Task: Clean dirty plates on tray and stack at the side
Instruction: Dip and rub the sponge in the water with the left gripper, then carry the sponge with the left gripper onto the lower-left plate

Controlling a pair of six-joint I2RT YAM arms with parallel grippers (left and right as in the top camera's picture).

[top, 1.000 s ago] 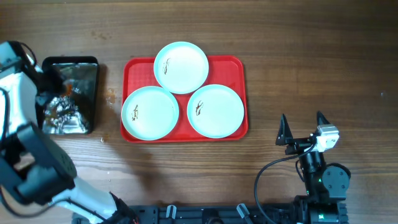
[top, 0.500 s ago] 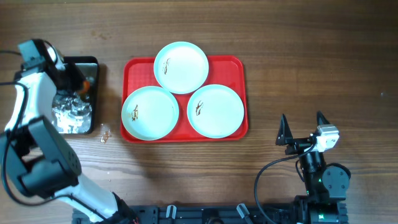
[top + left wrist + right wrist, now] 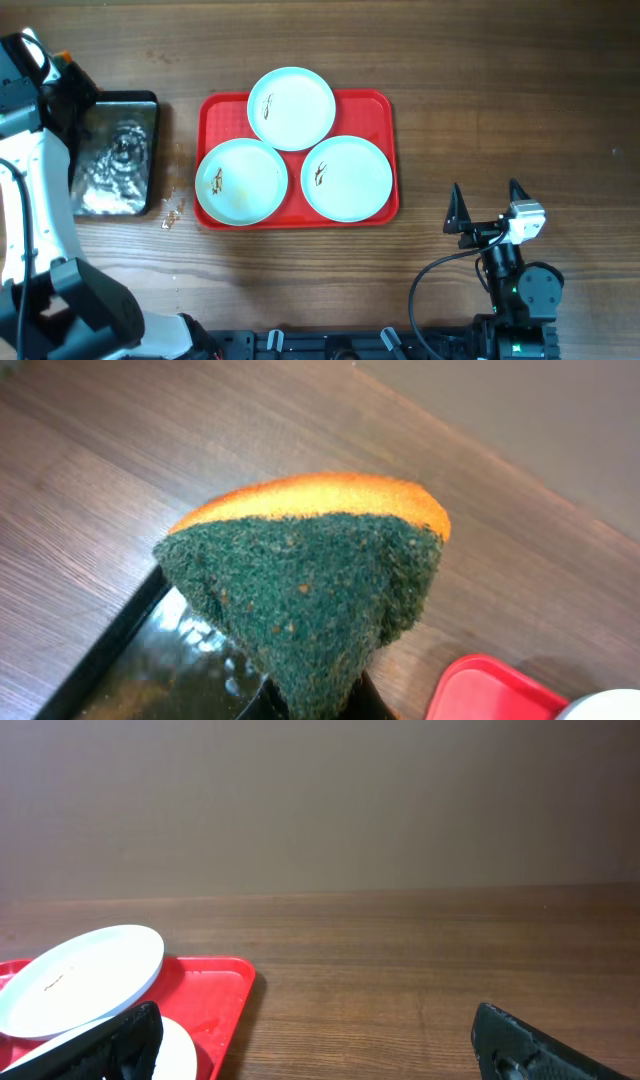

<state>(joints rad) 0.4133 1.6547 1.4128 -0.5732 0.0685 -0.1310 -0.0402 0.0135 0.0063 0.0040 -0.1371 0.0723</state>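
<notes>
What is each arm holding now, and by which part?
Left gripper: orange sponge with green scouring face, pinched at its narrow near end. Right gripper: nothing, jaws open.

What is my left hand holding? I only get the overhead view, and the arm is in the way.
Observer: A sponge. The left wrist view shows its rough green face, with an orange back on top.
Operator: Is it squished?
Observer: Yes. The left hand pinches it, so it narrows to a point at the bottom.
Operator: Are the plates lying flat?
Observer: Yes. In the right wrist view the far plate only looks tipped because of the low camera angle.
</notes>
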